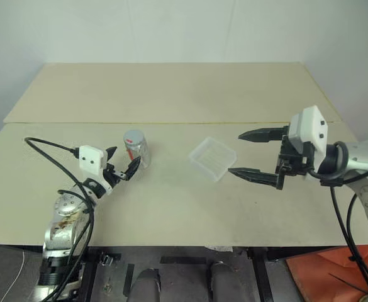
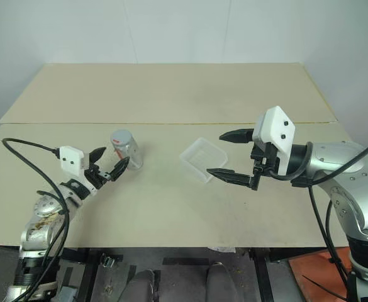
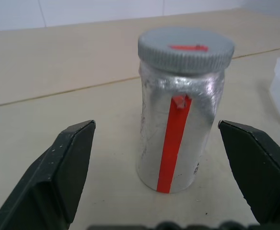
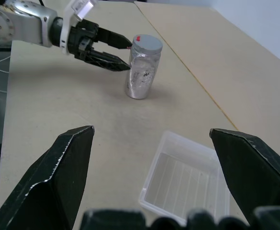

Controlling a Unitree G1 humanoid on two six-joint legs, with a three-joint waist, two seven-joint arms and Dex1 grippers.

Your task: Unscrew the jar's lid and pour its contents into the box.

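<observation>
1. The left gripper (image 1: 122, 162) has its two black fingers spread wide and holds nothing. In the left wrist view the jar (image 3: 179, 124) stands between the fingers (image 3: 70, 167) with a clear gap on both sides, so neither pad touches it.

2. The right gripper (image 1: 254, 154) is also spread wide and empty, with one finger above the other. It hangs over the table (image 1: 171, 207) just at 3 o'clock of the box (image 1: 212, 157); whether the lower fingertip touches the box I cannot tell.

3. The left arm reaches up from the table's near left edge, its gripper about level and pointing toward 2 o'clock at the jar. The right arm comes in from the right side, its white wrist block raised, its fingers pointing toward 9 o'clock and slightly down.

4. The jar stands upright on the table, left of centre, at about 9 o'clock of the box and well apart from it. Its body is silvery and crinkled like foil, with a red vertical stripe down the side facing the left gripper.

5. The lid (image 3: 186, 48) is grey, ribbed round its edge, still on the jar's mouth, with a small red mark on top.

6. The box is clear, shallow plastic, lying open side up near the table's centre, turned corner-on to the table's edge.
</observation>
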